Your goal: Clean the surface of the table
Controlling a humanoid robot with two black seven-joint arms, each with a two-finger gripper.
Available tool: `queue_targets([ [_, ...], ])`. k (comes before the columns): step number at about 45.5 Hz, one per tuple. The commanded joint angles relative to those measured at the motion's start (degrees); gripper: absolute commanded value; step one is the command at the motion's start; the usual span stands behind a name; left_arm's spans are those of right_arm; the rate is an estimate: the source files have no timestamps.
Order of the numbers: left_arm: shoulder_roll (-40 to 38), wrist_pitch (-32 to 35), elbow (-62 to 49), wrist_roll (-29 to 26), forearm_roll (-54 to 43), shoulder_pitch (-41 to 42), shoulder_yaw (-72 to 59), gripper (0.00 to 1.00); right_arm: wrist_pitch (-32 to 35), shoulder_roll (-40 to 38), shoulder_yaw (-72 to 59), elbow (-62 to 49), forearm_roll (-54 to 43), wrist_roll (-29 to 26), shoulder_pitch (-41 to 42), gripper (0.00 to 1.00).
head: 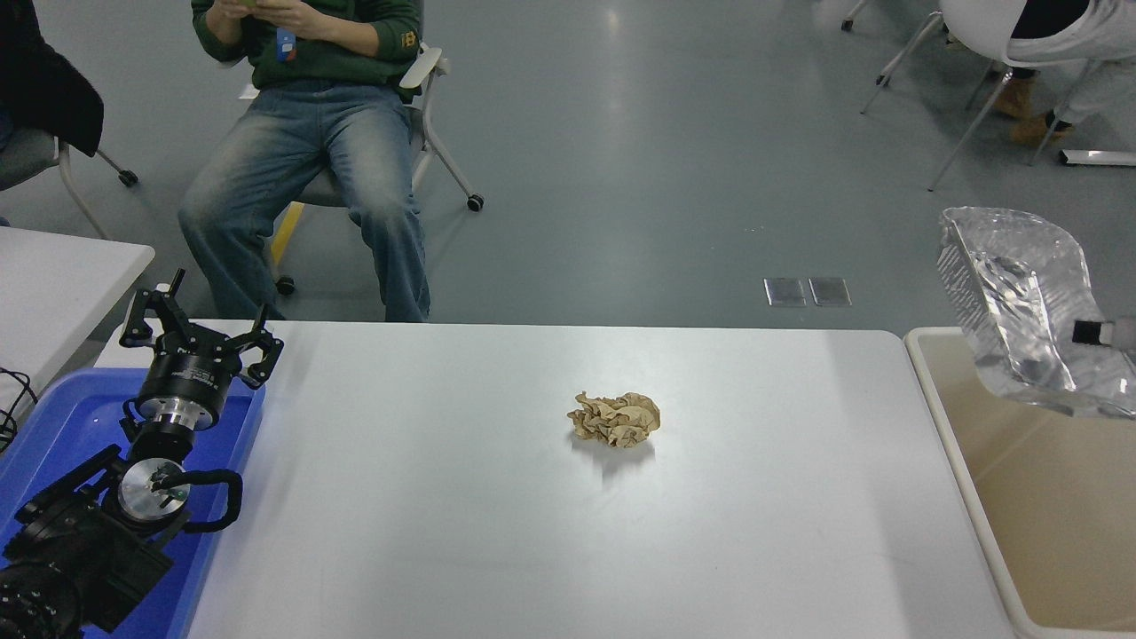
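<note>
The white table surface carries one crumpled ball of brown paper near its middle. A crinkled piece of silver foil hangs in the air at the far right, above the back end of the beige bin. My right gripper shows only as a fingertip at the picture's right edge and is shut on the foil's lower right side. The left gripper is parked at the lower left above a blue bin, its fingers spread open and holding nothing.
A smaller white table stands at the left edge. A person in jeans sits on a wheeled chair beyond the table's far left corner. Another seated person and chair legs are at the top right.
</note>
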Motion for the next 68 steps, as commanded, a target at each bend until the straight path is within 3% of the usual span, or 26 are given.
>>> queue_targets([
  [1,0.0,0.0,0.0,0.1,0.0,0.0,0.0,1.00,-1.5,3.2,0.3,-9.2,-0.3,1.7,-7.0,0.00],
  [21,0.0,0.0,0.0,0.0,0.0,0.0,0.0,1.00,-14.8,17.6,0.6,-33.2,0.6,3.2,-26.6,0.00],
  [35,0.0,0.0,0.0,0.1,0.0,0.0,0.0,1.00,-15.4,32.2,-0.4,-56.8,6.6,4.0,-38.3,0.00],
  [68,0.0,0.0,0.0,0.1,0.0,0.0,0.0,1.00,-15.6,40.5,-1.6,-59.4,7.0,-12.0,-40.4,0.00],
])
